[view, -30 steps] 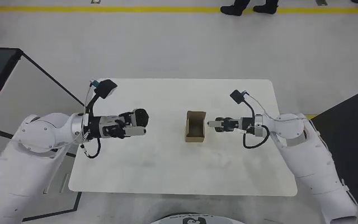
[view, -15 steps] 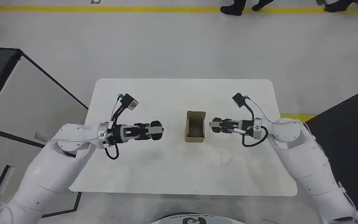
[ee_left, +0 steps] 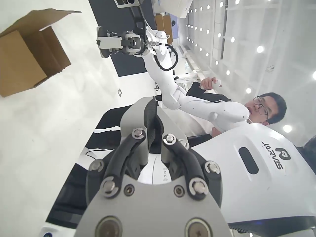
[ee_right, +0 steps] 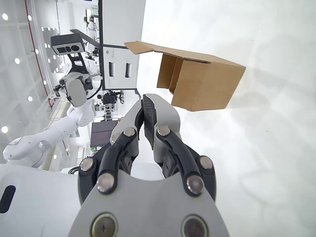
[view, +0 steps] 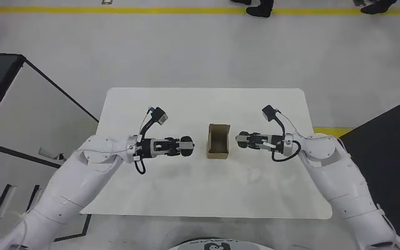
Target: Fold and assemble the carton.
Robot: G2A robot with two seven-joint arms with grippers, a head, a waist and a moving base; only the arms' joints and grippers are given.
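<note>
A small brown carton (view: 219,142) stands upright on the white table (view: 187,194), near the middle, its top open and one flap raised. My left gripper (view: 190,146) lies level just left of the carton, a short gap away, shut with nothing in it. My right gripper (view: 239,140) points at the carton's right side, close but apart, also shut and empty. In the left wrist view the shut fingers (ee_left: 148,114) sit well short of the carton (ee_left: 29,57). In the right wrist view the closed pads (ee_right: 148,109) are near the carton's wall (ee_right: 205,87).
Bare tabletop surrounds the carton on all sides. A black frame (view: 44,87) stands off the table's left corner. A yellow floor line (view: 187,10) runs beyond the far edge.
My left arm has swung right across the table, bringing its gripper close to the carton. My right gripper has drawn back slightly from the carton's right side.
</note>
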